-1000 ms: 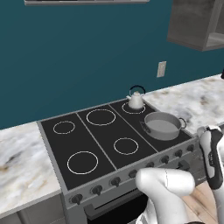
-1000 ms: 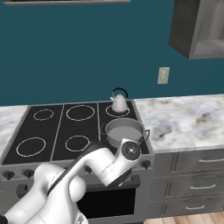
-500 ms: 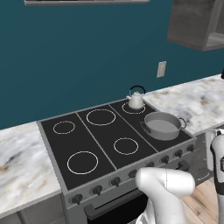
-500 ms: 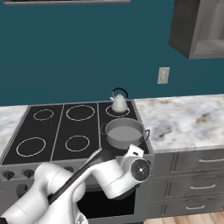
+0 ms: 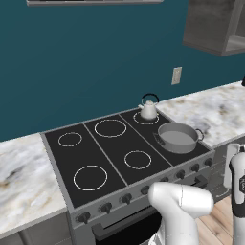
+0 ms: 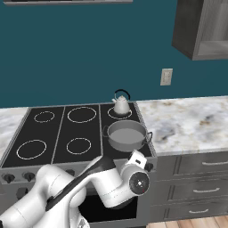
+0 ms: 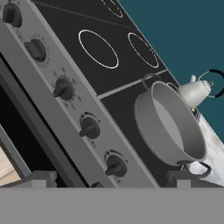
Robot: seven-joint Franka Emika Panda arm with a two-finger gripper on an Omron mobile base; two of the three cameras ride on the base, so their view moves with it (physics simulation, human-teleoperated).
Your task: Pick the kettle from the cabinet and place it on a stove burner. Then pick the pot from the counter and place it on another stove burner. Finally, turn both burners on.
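Note:
The white kettle (image 5: 148, 109) (image 6: 121, 106) (image 7: 193, 92) stands on the back right burner of the black cooktop (image 5: 115, 153) (image 6: 67, 129). Right in front of it, the grey pot (image 5: 178, 137) (image 6: 127, 135) (image 7: 168, 124) sits on the front right burner. My gripper (image 7: 113, 179) is open and holds nothing. It hangs low before the stove's front, facing the row of dark knobs (image 7: 89, 127) just below the pot. The arm's wrist (image 6: 139, 180) is at the stove's right front corner. The dark cabinet (image 5: 213, 26) (image 6: 202, 29) hangs at the upper right.
Marble counter (image 5: 215, 107) (image 6: 187, 124) runs right of the stove, with grey drawers (image 6: 200, 187) below. More counter (image 5: 24, 177) lies to the left. Other burner rings (image 5: 90, 177) (image 7: 98, 48) are bare. A wall outlet (image 6: 166, 76) sits above the counter.
My hand has dropped down and to the right, from beside the pot to the level of the knob row at the stove front. Kettle and pot have not moved.

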